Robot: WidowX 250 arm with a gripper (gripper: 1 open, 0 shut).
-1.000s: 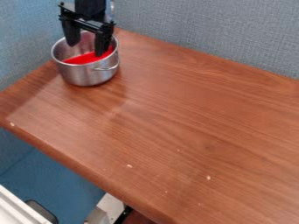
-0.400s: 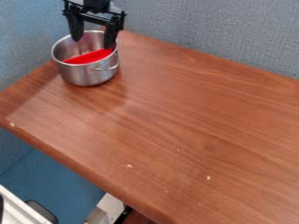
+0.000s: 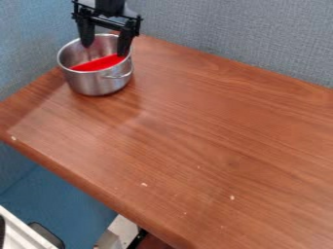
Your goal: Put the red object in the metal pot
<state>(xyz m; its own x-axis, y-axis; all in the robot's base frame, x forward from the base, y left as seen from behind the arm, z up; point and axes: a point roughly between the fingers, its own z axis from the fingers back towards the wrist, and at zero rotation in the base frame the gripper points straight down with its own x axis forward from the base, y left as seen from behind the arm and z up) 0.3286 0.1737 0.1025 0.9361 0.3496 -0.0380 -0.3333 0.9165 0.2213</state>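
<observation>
The red bar (image 3: 99,61) lies inside the pot (image 3: 96,80), in the upper left of the frame, its length running across the pot's mouth from lower left to upper right. The pot sits near the far left corner of the table (image 3: 196,136), close to the blue wall (image 3: 247,29) behind it.

Just above the pot hangs the gripper (image 3: 107,41), pointing down, its two dark fingers (image 3: 128,43) spread wide apart and holding nothing. The tips sit at about the level of the pot's far rim; I cannot tell from here whether they touch it.

Compared with a second ago, the gripper has moved only a little: its fingers are still at the pot's mouth. The fingers also look turned slightly. The bar and pot have stayed where they were.
</observation>
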